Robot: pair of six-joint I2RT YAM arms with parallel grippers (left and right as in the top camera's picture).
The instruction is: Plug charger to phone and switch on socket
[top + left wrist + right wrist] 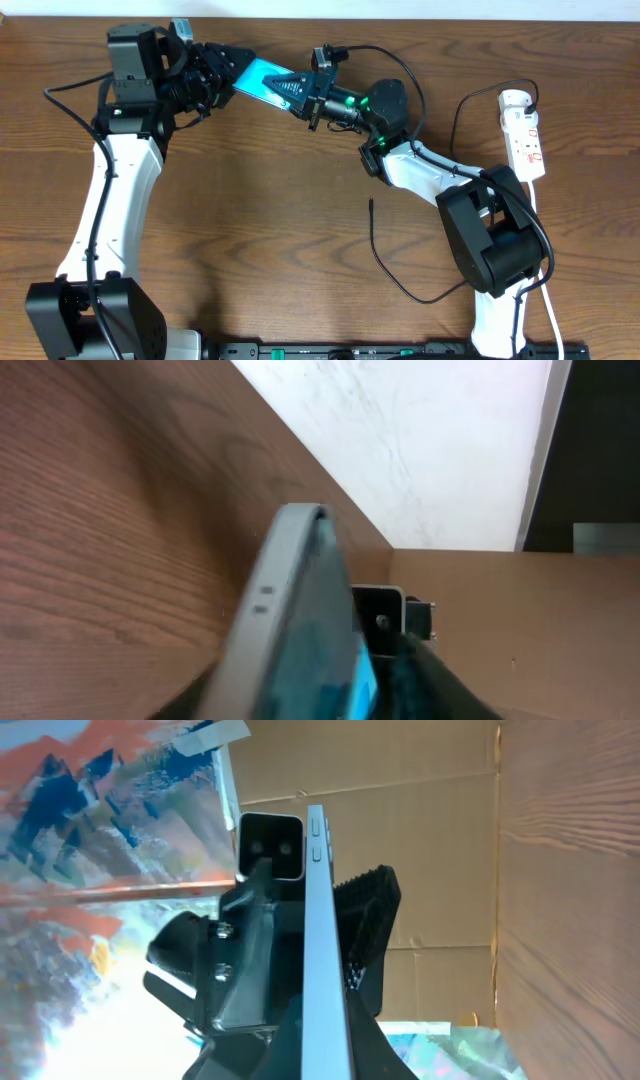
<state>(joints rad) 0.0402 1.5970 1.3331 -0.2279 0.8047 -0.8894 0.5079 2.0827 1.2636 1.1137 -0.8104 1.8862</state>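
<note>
While both grippers share phone (262, 78) near far edge of table (260, 220), wide bare wood lies open between arms toward front. Left gripper (230, 75) closing on phone's left end, fingers (365, 910) not yet against both faces. Right gripper (302, 93) closed on opposite end. Charger (385, 262) loops loose on wood right of centre, tip apart from phone. Socket (524, 130) lies along right edge, well apart from phone.
</note>
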